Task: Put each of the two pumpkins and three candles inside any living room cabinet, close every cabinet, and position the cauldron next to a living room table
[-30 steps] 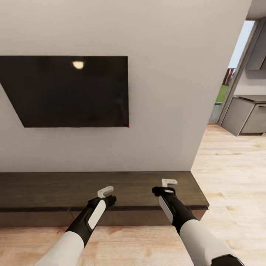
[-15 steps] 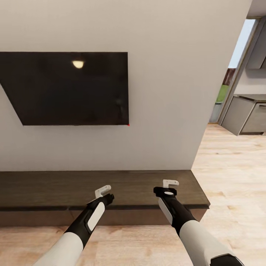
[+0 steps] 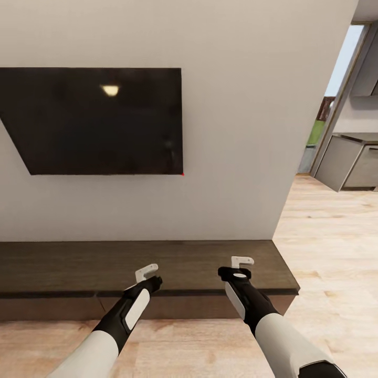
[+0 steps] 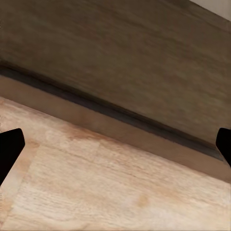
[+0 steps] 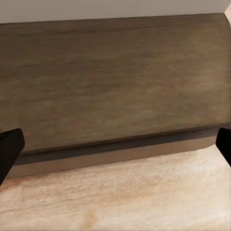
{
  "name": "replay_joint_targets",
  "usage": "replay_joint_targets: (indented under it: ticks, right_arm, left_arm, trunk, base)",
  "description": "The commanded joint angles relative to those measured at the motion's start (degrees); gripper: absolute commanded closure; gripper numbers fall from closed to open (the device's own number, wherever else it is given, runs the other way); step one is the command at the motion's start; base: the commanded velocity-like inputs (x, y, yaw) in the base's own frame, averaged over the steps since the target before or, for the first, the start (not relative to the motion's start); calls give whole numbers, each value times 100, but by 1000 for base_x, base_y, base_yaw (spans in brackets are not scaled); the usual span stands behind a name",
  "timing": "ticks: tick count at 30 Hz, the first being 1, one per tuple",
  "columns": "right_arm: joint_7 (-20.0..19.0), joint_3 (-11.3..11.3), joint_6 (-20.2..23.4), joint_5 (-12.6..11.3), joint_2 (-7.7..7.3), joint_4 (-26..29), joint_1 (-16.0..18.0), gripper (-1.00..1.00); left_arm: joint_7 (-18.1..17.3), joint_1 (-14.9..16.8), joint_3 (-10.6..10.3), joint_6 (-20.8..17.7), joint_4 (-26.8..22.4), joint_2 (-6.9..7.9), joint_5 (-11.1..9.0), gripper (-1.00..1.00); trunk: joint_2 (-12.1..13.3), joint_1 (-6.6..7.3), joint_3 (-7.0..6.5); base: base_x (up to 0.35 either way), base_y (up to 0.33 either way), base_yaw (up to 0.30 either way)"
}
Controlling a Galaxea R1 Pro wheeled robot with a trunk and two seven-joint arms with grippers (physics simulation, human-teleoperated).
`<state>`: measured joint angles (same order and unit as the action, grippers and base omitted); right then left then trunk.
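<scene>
From the head view, you are facing the cabinet [image 3: 147, 262], a long, low dark-brown unit whose long axis runs left to right along the grey wall under the black TV [image 3: 100, 121]. Its top is bare and its fronts look shut. It lies straight ahead of and below both arms. Your left gripper [image 3: 148, 272] hangs over the front edge near the middle of the unit, and your right gripper [image 3: 242, 261] sits over the top nearer the cabinet's right end, so the right arm is the closer one to that end. From here you cannot tell how far apart either gripper's fingers stand. To the right the light plank floor [image 3: 325, 252] runs toward a doorway with grey units beyond.

In the left wrist view, the dark fingertips [image 4: 9, 149] sit at opposite edges of the picture, so this gripper is spread wide and holds nothing. Between them you see the cabinet's top, its front lip and the floor.

In the right wrist view, the fingertips [image 5: 9, 149] are likewise far apart and empty, and the cabinet's right corner [image 5: 216, 130] lies just ahead. I judge that you will have to turn away to find the pumpkins and candles.
</scene>
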<state>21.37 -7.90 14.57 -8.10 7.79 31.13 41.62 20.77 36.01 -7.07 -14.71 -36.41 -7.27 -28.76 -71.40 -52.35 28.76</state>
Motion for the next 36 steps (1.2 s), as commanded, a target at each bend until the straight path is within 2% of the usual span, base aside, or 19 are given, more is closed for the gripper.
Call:
replay_joint_targets:
  ticks: [1,32,36]
  right_arm:
    - [49,-44,29,-59,-6,8,4,-100]
    - [52,-39,32,-61,-7,-87,4,-100]
    - [48,-41,17,-60,-6,-89,4,-100]
  left_arm:
    - [50,3,-29,-15,16,3,-47,-100]
    - [50,3,-48,-11,267,-20,-43,-100]
    - [52,3,-48,-10,273,-17,-44,-100]
  trunk:
    - [-45,-23,25]
    - [-1289,-704,581]
    - [-1289,-704,581]
  base:
    - [0,0,0]
    - [0,0,0]
    - [0,0,0]
